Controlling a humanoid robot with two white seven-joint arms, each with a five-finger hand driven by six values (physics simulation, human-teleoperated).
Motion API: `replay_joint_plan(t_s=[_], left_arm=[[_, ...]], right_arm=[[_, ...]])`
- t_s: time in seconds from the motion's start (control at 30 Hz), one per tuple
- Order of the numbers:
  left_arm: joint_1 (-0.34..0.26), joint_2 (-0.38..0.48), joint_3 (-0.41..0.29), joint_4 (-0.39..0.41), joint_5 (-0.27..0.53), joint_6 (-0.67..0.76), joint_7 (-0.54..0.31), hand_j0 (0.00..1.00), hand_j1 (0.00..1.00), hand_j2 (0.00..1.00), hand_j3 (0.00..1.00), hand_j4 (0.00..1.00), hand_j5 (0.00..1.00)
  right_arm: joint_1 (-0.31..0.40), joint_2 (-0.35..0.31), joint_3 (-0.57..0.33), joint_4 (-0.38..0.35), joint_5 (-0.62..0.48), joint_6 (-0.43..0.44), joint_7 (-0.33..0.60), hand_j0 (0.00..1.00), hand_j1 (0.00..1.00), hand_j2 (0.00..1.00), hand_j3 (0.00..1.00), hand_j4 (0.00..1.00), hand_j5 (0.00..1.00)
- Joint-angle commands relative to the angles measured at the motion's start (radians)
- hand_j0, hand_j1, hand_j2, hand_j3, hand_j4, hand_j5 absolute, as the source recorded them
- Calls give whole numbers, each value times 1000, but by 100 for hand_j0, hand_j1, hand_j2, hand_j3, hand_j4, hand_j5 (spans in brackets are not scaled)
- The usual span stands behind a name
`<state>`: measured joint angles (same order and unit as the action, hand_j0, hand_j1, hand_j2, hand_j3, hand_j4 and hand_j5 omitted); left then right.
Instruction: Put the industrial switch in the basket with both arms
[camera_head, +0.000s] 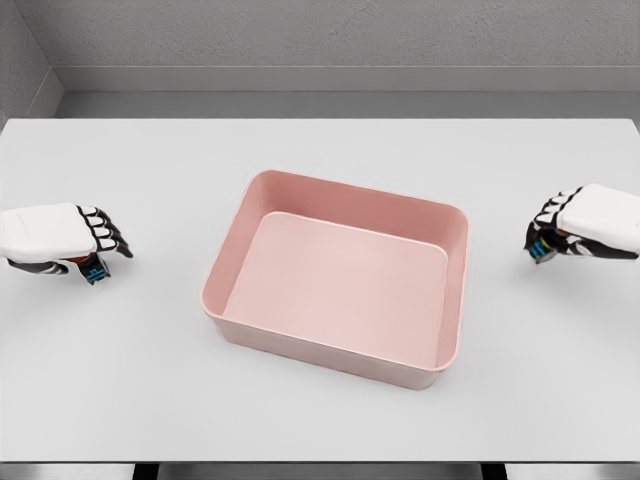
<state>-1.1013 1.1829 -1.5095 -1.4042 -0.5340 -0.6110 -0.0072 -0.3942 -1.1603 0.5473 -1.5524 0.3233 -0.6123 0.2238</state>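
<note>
Both curled hands, left hand (60, 240) and right hand (585, 225), are flanking the empty pink basket (225, 262) lying between them; an industrial switch is showing in each hand.

Both arms are cut off by the picture's sides, so only the left hand (62, 240) and the right hand (585, 225) are seen, and their palms are turned out of sight. The fingertips (112, 243) are tucked under, too small to be read clearly. The bench (150, 400) is clipped at both side edges.
</note>
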Motion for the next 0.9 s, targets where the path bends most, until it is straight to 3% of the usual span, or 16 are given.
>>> replay_joint_plan(t_s=[0.0, 0.07, 0.13, 0.3, 0.87], left_arm=[[0, 0, 2, -4, 5, 0, 1, 76, 76, 76, 76, 76, 76], [0, 0, 3, -6, 6, 0, 1, 74, 74, 74, 74, 74, 74], [0, 0, 2, -7, 6, 0, 1, 66, 66, 66, 66, 66, 66], [0, 0, 3, -6, 6, 0, 1, 54, 54, 54, 54, 54, 54], [-31, -20, 29, -6, 16, 0, 4, 51, 51, 51, 51, 51, 51]], right_arm=[[0, -21, -9, -8, -33, 1, -1, 48, 48, 48, 48, 48, 48], [-31, -45, -9, -29, -53, 1, 0, 48, 48, 48, 48, 48, 48], [-58, -64, -9, -48, -81, 1, 0, 48, 48, 48, 48, 48, 48], [-66, -78, -9, -55, -95, 1, -1, 48, 48, 48, 48, 48, 48], [-115, -76, -44, -113, -128, 1, -1, 48, 48, 48, 48, 48, 48]])
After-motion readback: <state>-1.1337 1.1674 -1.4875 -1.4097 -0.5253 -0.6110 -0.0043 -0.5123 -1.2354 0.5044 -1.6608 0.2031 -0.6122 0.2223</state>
